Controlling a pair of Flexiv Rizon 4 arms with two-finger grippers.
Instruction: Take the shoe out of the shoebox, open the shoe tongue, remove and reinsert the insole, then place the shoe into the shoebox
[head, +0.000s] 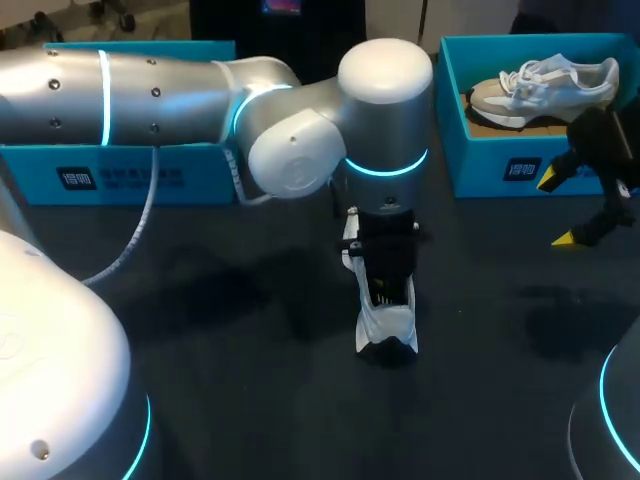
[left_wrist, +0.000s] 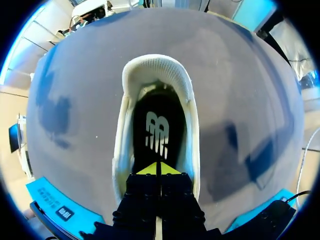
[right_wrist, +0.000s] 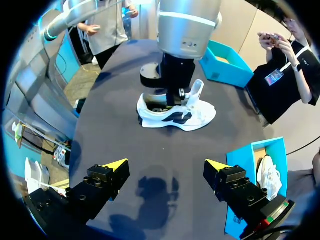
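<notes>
A white shoe (head: 386, 335) stands on the dark table in the middle, heel towards me. Its tongue (right_wrist: 198, 91) is pulled up, and the black insole (left_wrist: 156, 132) lies inside. My left gripper (left_wrist: 159, 169) points straight down into the shoe's opening, shut, with its yellow tips together on the insole. Whether they pinch it is hidden. My right gripper (head: 560, 208) hovers open at the right, in front of the blue shoebox (head: 490, 170). From the right wrist view, the shoe (right_wrist: 200, 114) lies well ahead of that gripper (right_wrist: 166, 165), with nothing between its fingers.
A second white shoe (head: 545, 85) lies inside the shoebox at the back right. Another blue box (head: 120, 170) stands at the back left behind my left arm. Bare table surrounds the middle shoe.
</notes>
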